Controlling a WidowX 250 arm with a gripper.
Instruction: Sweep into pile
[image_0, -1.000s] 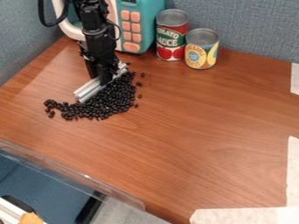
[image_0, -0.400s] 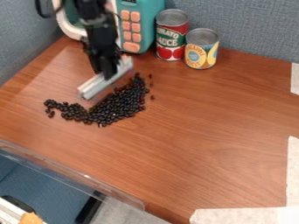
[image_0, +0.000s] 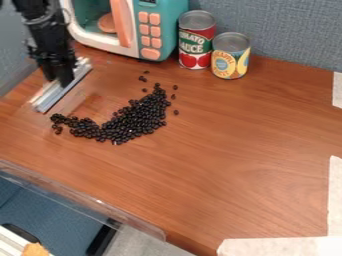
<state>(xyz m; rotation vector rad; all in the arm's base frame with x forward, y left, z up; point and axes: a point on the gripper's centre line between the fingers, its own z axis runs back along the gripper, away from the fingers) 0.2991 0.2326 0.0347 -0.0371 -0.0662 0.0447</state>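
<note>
- Has just swung to the view's left, away from the heap of small, shiny black beans (image_0: 138, 119) on the brown wood-grain table (image_0: 234, 150); breaks contact, probably to set up another stroke.
- Keeps the long, straight silver metal bar (image_0: 51, 98) gripped in the black two-finger gripper (image_0: 63, 80).
- Leaves the beans to the right of the gripper in view and nearer the camera, apart from the bar.
- Shows a thin tail trailing left and a few strays toward the teal-and-white toy microwave (image_0: 172, 30); likely needs drawing in from both.
</note>
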